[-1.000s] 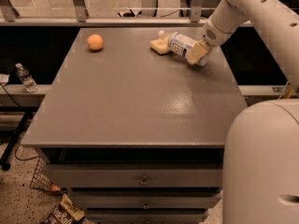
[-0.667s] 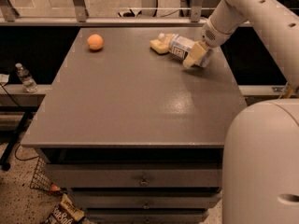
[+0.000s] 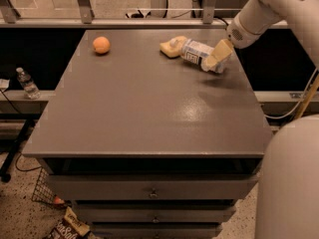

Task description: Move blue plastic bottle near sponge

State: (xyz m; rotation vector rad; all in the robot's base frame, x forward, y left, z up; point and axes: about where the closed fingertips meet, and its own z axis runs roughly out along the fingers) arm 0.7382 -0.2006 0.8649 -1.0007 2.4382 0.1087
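**Item: bottle (image 3: 195,51).** Lies on its side at the far right of my bench (image 3: 149,108). Its cap (image 3: 175,43) points left, its base right. The cap end is touching or overlapping the sponge (image 3: 166,49); I cannot tell which.

**Item: sponge.** Pale yellow block at the far edge, just left of the bottle.

**Item: tool (image 3: 217,59).** At the bottle's base end, reaching in from the right. It appears open over the base, with pale fingers (image 3: 221,51) covering that end.

**Item: orange (image 3: 101,45).** Far left of the bench, well apart from the rest. No part in this job.

**Handling, bottle (judged).** It is probably light, with thin, springy walls that dent under a hard squeeze. The label wrap is smooth and likely slippery. Being round, it will roll if set down loose. The label band or base is the stiffest place to hold, taken across the width. A hold at the base leaves the cap end free to swing.

**Handling, sponge (judged).** It is soft and light, and a nudge from the cap would shift it.

**Status (judged).** The bottle already sits next to the sponge, and the release is done.
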